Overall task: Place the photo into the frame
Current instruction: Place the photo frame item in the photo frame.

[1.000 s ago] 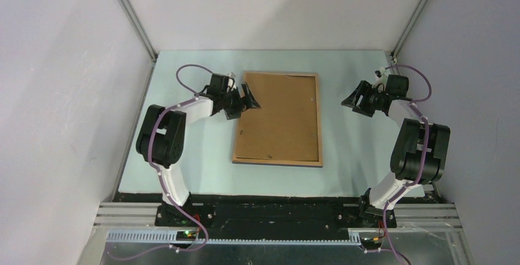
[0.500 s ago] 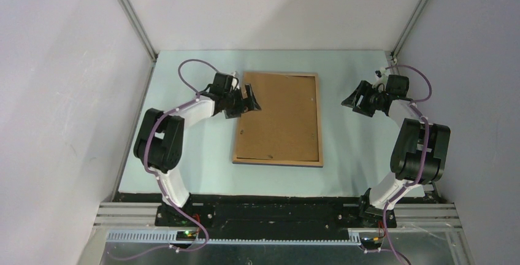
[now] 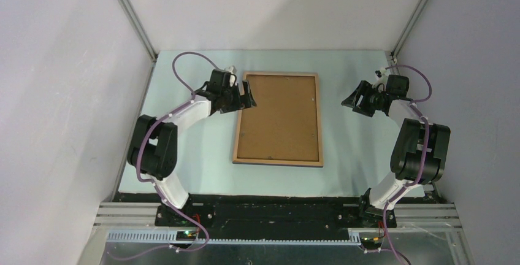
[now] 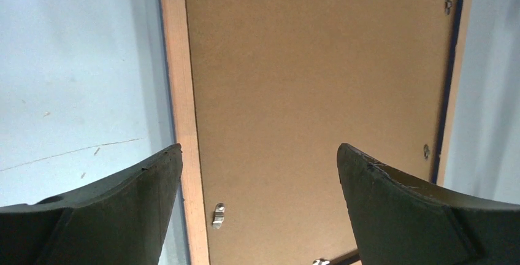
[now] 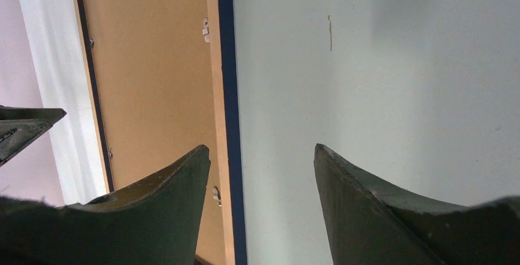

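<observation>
The frame [image 3: 236, 137] lies back-up in the middle of the table, with the brown backing board [image 3: 279, 118] set in it. The photo is not in view. My left gripper [image 3: 248, 96] is open and empty above the frame's far left border. In the left wrist view the left gripper [image 4: 259, 148] spans the wood border [image 4: 181, 75] and the board [image 4: 306, 62]. My right gripper [image 3: 351, 101] is open and empty over bare table right of the frame. In the right wrist view the right gripper [image 5: 262, 148] is beside the frame's dark blue edge [image 5: 225, 81].
Small metal clips [image 4: 217, 215] sit along the frame's inner edge; several show in the right wrist view [image 5: 206, 30]. The pale green table [image 3: 196, 148] is enclosed by grey walls and corner posts [image 3: 132, 16].
My left gripper has moved a little toward the far end of the frame's left border, still open. The right arm and the frame have not moved.
</observation>
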Robot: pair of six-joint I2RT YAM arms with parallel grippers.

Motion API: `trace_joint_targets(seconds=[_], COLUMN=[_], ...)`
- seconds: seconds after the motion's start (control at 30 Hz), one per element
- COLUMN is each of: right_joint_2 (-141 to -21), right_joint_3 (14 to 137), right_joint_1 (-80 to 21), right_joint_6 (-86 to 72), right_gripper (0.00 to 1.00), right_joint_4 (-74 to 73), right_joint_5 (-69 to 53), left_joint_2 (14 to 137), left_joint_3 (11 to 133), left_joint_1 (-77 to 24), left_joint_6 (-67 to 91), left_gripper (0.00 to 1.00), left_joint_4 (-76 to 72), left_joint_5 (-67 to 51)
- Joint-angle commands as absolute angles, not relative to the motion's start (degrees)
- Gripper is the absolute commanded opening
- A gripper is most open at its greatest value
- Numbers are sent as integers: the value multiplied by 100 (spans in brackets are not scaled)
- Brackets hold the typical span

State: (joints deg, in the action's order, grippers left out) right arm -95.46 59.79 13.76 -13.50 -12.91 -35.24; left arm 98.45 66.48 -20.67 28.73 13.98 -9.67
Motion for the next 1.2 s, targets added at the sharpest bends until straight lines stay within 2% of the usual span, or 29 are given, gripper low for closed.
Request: trace_joint_targets(seconds=[0.0,0.2,0.4,0.6,0.93,1.17], right_joint_2=[-9413,-9292,-9169,-9079,-9155,-9214], right_joint_3=[5970,5970,5976,5968,5970,5969], right_joint_1=[1372,1246,1031,895,911,914], right_joint_6=[-1350,-1263,-1119,-1032,-1011,-1016], right_gripper=[68,68,68,67,66,65], right_joint_4=[-1148,-1143,-1151,-1182,-1240,-1253], right_joint_5=[-3572,-3470,-3256,-3113,-3123,-3129], left_joint_2=[9670,9762,10034,10321,10727,10873], left_joint_3=[6950,7036,7091,7125,7106,7145], left_joint_1=[-2124,-2119,-2118,-2103,-2040,-1997], left_joint_6=[2383,1785,1365,1255,1466,1459], left_gripper=[100,99,93,82,56,48], left_joint_4=[1381,1383,1405,1426,1424,1424], left_joint_5=[-632,-337,-202,-242,-469,-498])
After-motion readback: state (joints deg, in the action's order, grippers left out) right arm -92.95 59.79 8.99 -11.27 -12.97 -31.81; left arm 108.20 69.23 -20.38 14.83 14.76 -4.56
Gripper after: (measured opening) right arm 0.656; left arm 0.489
